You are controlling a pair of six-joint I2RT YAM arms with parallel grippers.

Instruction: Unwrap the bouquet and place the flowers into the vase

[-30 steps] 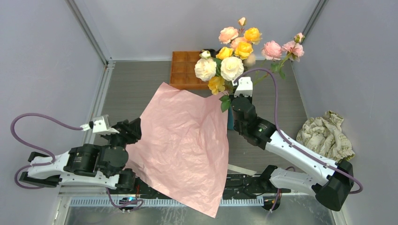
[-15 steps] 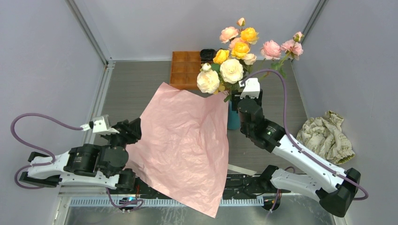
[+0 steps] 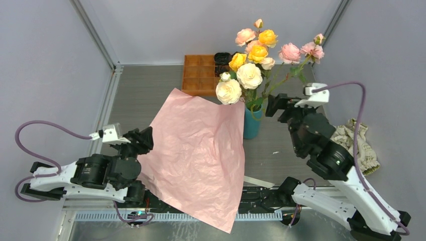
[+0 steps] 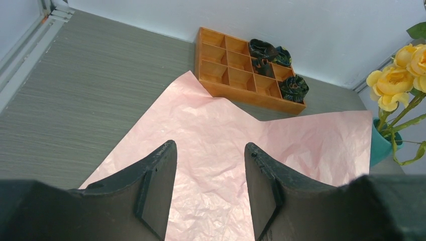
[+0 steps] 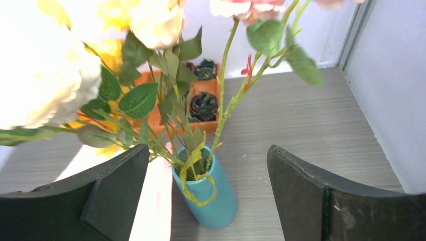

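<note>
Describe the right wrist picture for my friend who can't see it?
The flowers stand in the teal vase, straight ahead between the wide-open jaws of the right gripper. An orange tray sits behind on the grey table.

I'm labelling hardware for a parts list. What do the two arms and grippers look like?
The left arm and right arm have white link shells and black joint housings. A purple cable loops to a small white camera block on each wrist. The left gripper and right gripper each have two broad matte-black fingers.
</note>
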